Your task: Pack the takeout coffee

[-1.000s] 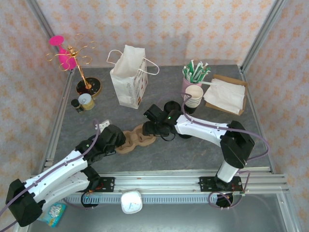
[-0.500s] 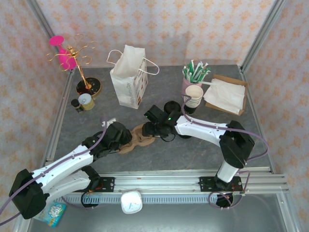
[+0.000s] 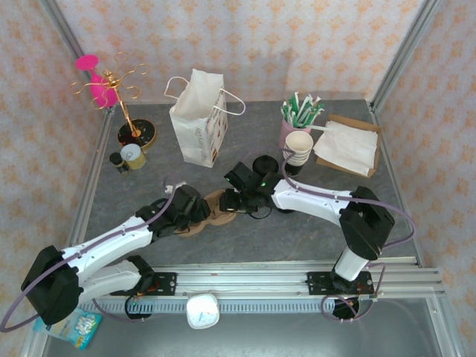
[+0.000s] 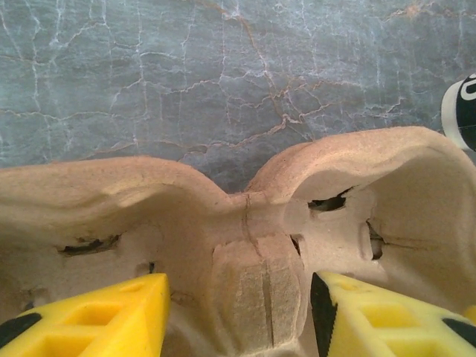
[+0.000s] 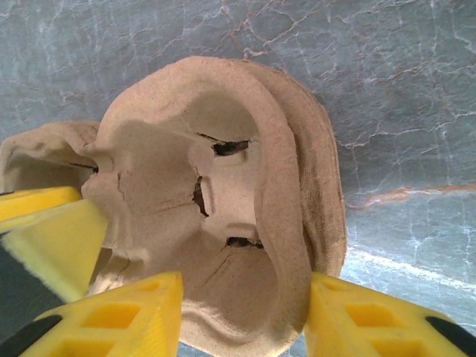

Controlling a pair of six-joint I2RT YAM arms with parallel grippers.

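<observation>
The left gripper (image 3: 201, 216) sits low at the near-left end of the brown moulded-pulp cup carrier (image 5: 245, 149); its yellow jaws stand partly open astride the carrier's middle rib, the left one clear of the pulp, holding nothing. The right gripper (image 3: 227, 201) meets the carrier's far-right end; its yellow jaws are closing but still partly open astride the wall of one cup well, the left one clear of the wall. The small black paper takeaway cup (image 3: 263, 164) stands on the table just behind the right gripper's wrist, outside the carrier and apart from both pairs of jaws; the right gripper is the nearer one.

The grey marble-patterned table top (image 3: 297, 238) is edged by aluminium rails; pale walls with an orange flower print (image 3: 297, 44) close it in. Along the back stand a gold wire stand on a dark round base (image 3: 137, 134), a white paper bag (image 3: 197, 123) and a stack of black cups with a cream inside (image 3: 299, 149).

The takeaway cup is upright; from above it shows a dark round top, roughly as wide as one carrier well.
</observation>
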